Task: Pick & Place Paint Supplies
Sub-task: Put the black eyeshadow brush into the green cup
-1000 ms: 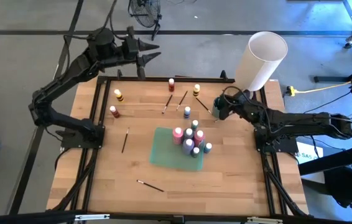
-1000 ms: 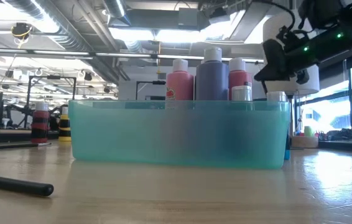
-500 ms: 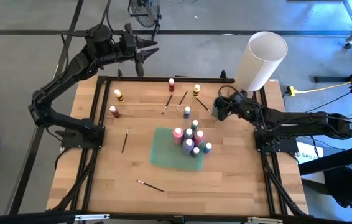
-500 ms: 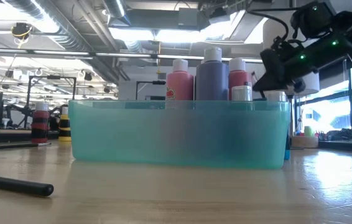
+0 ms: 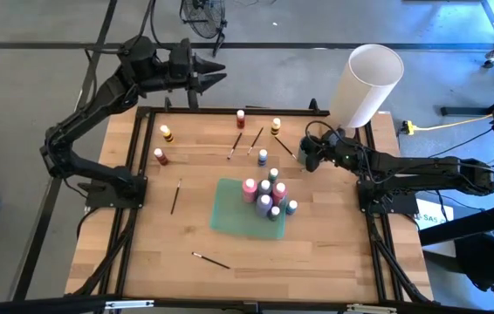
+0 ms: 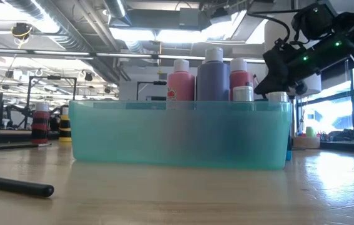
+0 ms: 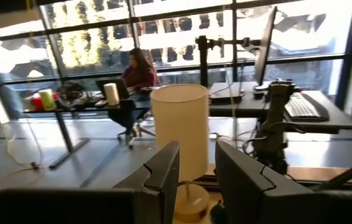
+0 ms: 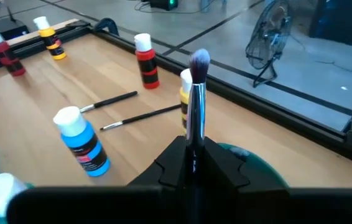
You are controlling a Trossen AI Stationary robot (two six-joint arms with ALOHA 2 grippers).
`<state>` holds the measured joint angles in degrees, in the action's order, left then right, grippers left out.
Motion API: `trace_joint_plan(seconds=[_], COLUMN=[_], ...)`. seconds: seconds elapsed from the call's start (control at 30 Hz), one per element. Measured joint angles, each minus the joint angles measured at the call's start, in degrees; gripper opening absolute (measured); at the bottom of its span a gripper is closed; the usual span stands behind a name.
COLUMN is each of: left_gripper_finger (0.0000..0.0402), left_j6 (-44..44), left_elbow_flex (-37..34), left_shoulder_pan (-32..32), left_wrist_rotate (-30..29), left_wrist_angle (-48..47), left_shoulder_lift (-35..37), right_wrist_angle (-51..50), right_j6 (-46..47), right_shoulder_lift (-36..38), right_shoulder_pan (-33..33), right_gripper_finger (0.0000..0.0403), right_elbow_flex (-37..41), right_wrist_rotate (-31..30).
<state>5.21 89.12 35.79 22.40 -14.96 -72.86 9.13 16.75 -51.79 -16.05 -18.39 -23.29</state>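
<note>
My right gripper (image 5: 303, 156) (image 8: 192, 153) hovers at the table's far right, shut on a thin dark-handled brush (image 8: 194, 106). My left gripper (image 5: 215, 74) (image 7: 198, 171) is raised beyond the far left edge, open and holding nothing. A teal tray (image 5: 229, 214) (image 6: 177, 134) in the middle holds several paint bottles standing upright. A blue bottle (image 5: 263, 157) (image 8: 83, 143), a red one (image 5: 240, 118) (image 8: 146, 62), a yellow one (image 5: 276, 126) and two more (image 5: 162, 144) stand on the wood. Loose brushes (image 5: 245, 141) (image 5: 175, 196) (image 5: 210, 260) lie flat. My right gripper pinches the brush's handle (image 8: 193, 135) between its two fingers. The brush stands across the fingers and sticks up above them. Its bristle end (image 8: 199, 60) points up. The fingers slant down from the table's right side.
A large white cylinder (image 5: 365, 83) (image 7: 179, 130) stands at the far right corner, close behind my right gripper. A black frame (image 5: 229, 111) rims the table. Bare wood lies on the near half. A person sits at a desk (image 7: 138, 71) in the room beyond.
My left gripper has rolled about its own axis while staying in place above the far left edge. My right gripper has tipped a little further downward with the brush still between its fingers.
</note>
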Motion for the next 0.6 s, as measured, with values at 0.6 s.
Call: trace_joint_plan(seconds=[0.6], left_gripper_finger=[0.0098], left_j6=[3.0], left_elbow_flex=[0.0], left_shoulder_pan=[-3.6], left_wrist_rotate=[0.1], left_wrist_angle=[-1.5], left_shoulder_lift=[0.8], right_wrist_angle=[-3.1], right_j6=[5.1], right_shoulder_lift=[0.2], right_shoulder_pan=[0.0], right_gripper_finger=[0.0046], right_elbow_flex=[-0.6], right_wrist_rotate=[1.1])
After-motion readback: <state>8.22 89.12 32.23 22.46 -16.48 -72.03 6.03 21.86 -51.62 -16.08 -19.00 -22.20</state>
